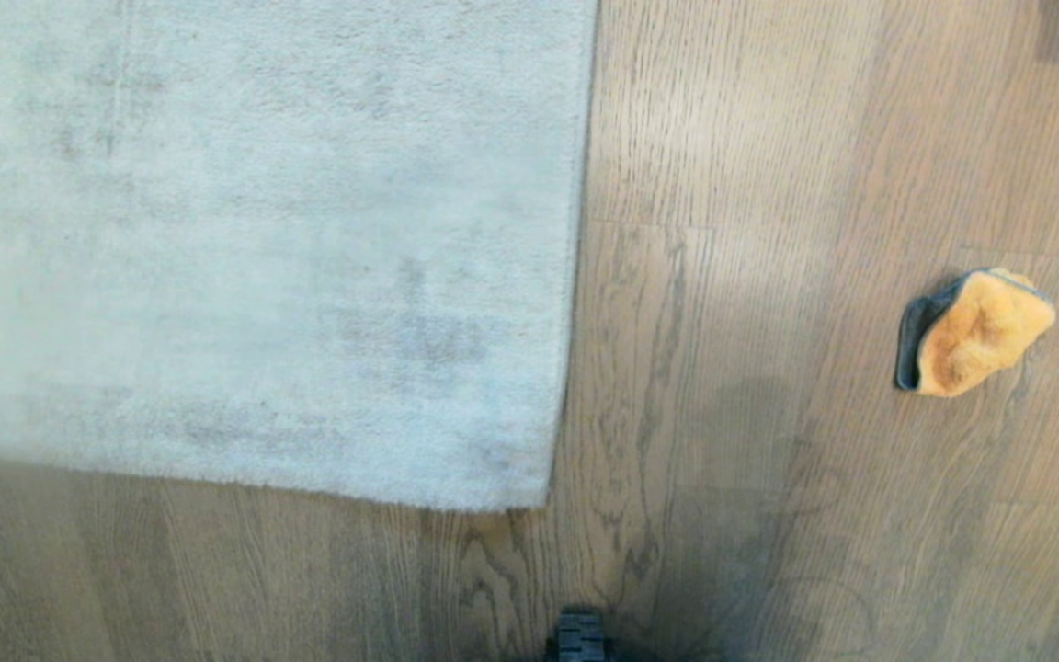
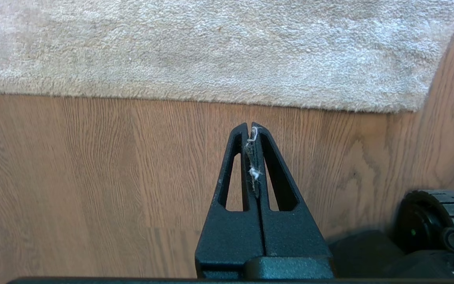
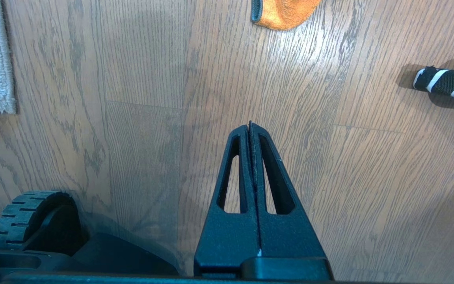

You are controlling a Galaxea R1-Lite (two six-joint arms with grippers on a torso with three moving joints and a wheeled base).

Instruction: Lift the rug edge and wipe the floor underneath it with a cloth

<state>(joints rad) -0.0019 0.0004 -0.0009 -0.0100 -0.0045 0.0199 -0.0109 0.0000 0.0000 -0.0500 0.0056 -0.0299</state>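
Rug edge (image 1: 575, 276) flat on the floor (image 1: 732, 515), corner at 5 o'clock of the rug. Cloth (image 1: 975, 333) at 3 o'clock, well apart. Left gripper (image 2: 250, 127) pressed closed, only lint between fingers. Right gripper (image 3: 249, 125) closed, empty. Black-and-white striped object (image 3: 445, 83) near the cloth.

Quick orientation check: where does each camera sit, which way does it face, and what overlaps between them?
Head: high, facing down at pale grey rug, wood-grain plank floor, fluffy orange cloth; black base wheel at the bottom edge.
Left wrist: behind the shut left end effector, lint between its fingers, facing the rug edge; wheel beside.
Right wrist: behind the shut right end effector, facing floor, cloth, black white-striped cylinder.
Shared: rug corner in all three.
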